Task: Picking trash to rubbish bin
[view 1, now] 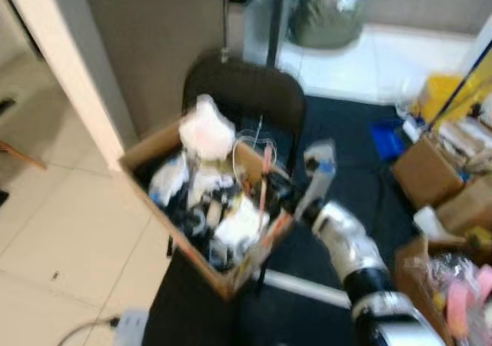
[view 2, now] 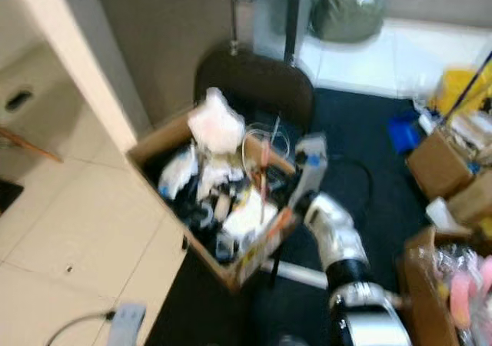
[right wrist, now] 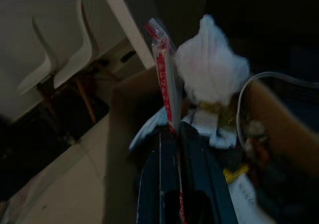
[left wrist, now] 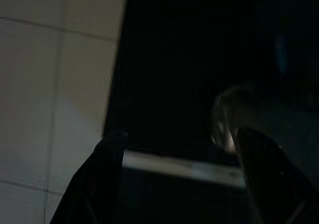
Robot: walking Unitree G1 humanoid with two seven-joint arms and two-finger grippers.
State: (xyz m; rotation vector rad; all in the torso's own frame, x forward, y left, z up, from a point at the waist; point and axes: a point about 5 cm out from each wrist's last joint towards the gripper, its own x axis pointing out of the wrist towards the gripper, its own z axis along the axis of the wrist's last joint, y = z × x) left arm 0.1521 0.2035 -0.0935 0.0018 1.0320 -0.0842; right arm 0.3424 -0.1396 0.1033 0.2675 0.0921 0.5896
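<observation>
Trash: red-and-clear wrapper strip [right wrist: 163, 79], pinched in your right end effector [right wrist: 172, 134] above the overfull cardboard box [view 1: 146, 150], near its right edge. Released there, it drops onto the heap inside the box.

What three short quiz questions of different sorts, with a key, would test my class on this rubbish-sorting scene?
1. True or false: the right hand is shut on a red and white wrapper.
2. What sits under the cardboard box: A) a black chair, B) a sofa, C) a bed?
3. Fill in: the white bag stands at the box's ____ corner, away from the robot.

Key: 1 true; 2 A; 3 far.
</observation>
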